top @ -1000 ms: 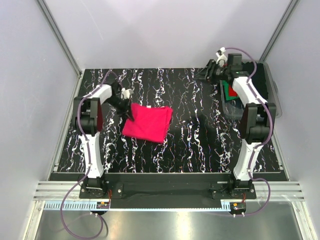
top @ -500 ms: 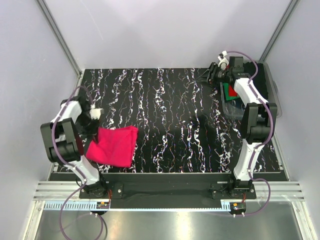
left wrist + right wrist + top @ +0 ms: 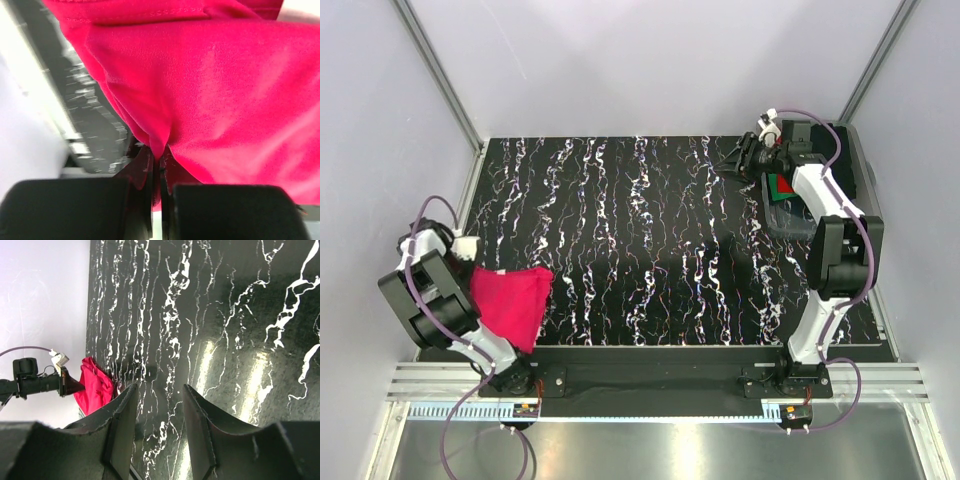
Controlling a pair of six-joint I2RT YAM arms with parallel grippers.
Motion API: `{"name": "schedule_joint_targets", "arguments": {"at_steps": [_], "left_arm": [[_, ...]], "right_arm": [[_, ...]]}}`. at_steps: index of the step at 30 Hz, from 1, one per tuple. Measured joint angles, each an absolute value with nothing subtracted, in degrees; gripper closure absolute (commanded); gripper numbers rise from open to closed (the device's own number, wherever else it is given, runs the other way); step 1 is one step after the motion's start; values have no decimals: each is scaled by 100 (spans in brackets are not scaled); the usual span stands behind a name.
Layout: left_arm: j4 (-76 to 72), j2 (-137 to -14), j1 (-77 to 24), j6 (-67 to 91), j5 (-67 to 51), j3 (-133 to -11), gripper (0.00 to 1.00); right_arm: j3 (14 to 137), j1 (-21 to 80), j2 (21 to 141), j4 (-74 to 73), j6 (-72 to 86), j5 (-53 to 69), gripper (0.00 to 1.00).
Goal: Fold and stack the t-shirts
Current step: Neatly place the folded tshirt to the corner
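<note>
The desk (image 3: pixel 650 230) is a glossy black slab veined with white, marble-like, and it throws back the room's lights in soft patches. At the desk's near left corner lies the pinkish-red t-shirt (image 3: pixel 510 305). It is a soft, fine-knit cloth, folded into a rough rectangle and pinched at one corner. A stitched hem runs along one edge in the left wrist view. The left gripper (image 3: pixel 159 155) has its dark fingers pressed together on a tuck of that cloth, so the fabric puckers where it is pinched and spreads in smooth folds away from it.

At the desk's far right corner stands a clear plastic bin (image 3: pixel 782 225), rectangular with see-through walls. Inside it lies red cloth (image 3: pixel 786 184) with a strip of green cloth (image 3: pixel 772 183) beside it; what else the bin holds I cannot make out. The right gripper (image 3: pixel 160 390) hangs above the desk just beside the bin's far left end, its two curved black fingers spread apart with only bare desk between them.

A second ago the shirt lay as a flat folded rectangle left of the desk's middle, with the left gripper at its far left corner. Since then the left arm has swung back and pulled it to the near left corner, and its flat shape has mostly held. The right arm has barely shifted.
</note>
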State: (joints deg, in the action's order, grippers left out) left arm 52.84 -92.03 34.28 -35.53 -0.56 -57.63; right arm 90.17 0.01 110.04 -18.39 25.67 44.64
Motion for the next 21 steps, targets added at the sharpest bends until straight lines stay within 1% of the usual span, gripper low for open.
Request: {"name": "schedule_joint_targets", "arguments": {"at_steps": [3,11,21], "left_arm": [[5098,-9308,3669,-3728,113,-5846,100],[4742,-9485,3872,-3885,390,-5957,100],[4495,-9487,4132,-3918,567,-5957,100]], "right_arm": [[8932,1,10842,-1833,2565,4464,52],[8527,1,10492,-1831,2530,4460,52],[8361,1,10379,-1833,2521,4460,52]]}}
